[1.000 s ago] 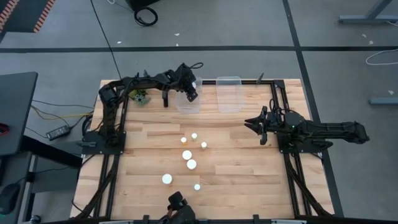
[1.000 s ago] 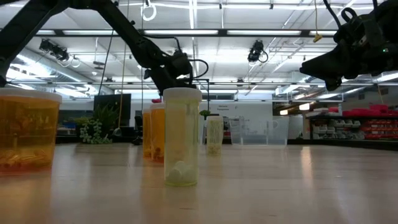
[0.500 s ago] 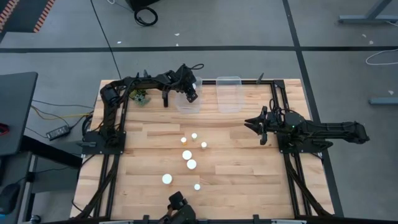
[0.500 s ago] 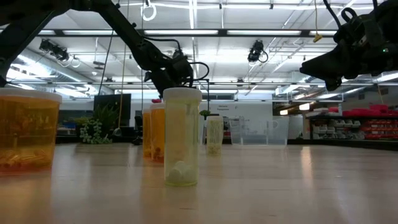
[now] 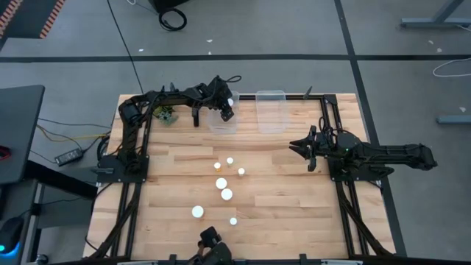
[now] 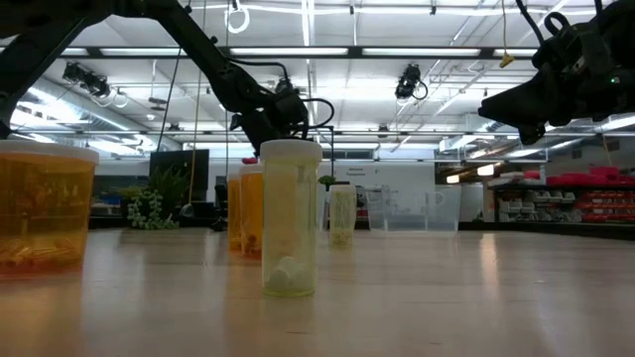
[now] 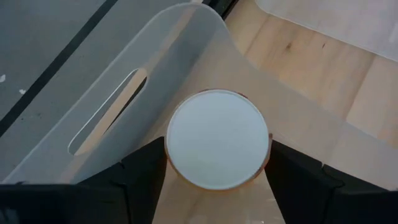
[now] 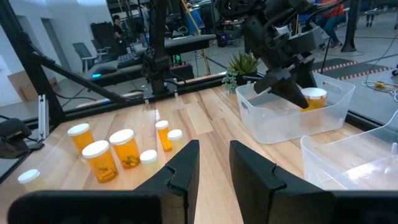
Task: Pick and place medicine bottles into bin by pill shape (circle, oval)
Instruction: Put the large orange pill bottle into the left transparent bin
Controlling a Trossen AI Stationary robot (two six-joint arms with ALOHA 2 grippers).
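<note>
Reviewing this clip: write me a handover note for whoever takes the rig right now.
Left gripper: down in the near bin, around a bottle standing there.
Right gripper: empty, fingers slightly apart, waiting over the table's right side.
Done: that one bottle is in a bin.
Left: seven bottles stand mid-table; no bottle shows in the other bin.

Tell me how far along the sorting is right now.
Done: no bottle is clearly finished, and none shows in the right bin. In hand: the left gripper is over the left bin, with one bottle upright inside it. Left: seven bottles stand on the table. The right gripper waits over the table's right side.
</note>
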